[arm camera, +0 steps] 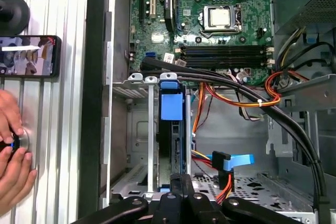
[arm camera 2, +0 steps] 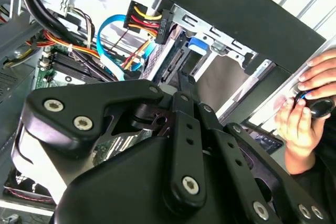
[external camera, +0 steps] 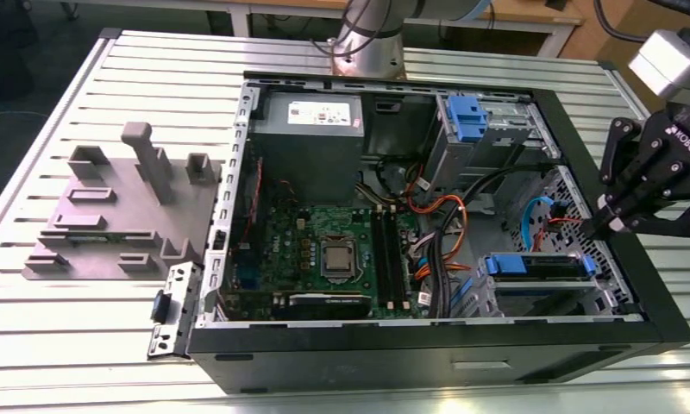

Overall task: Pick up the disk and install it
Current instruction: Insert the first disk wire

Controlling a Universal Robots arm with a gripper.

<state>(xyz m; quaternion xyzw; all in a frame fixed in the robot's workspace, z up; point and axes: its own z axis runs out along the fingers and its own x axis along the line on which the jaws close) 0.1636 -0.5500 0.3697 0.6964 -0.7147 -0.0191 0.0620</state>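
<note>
The disk sits in the lower drive cage at the case's front corner, on the exterior view's right, with its blue side frame showing. In the first wrist view the disk stands on edge between the cage's metal rails, under its blue tab. My black gripper hangs just outside that corner, a little above the cage, apart from the disk. Its fingertips press together with nothing between them and point at the disk's near edge. In the second wrist view the gripper points into the same cage.
The open computer case lies on a slatted metal table. Black and orange cables run beside the cage, and a power connector hangs near it. A person's hand and a phone rest on the table beside the case. A grey fixture stands on the exterior view's left.
</note>
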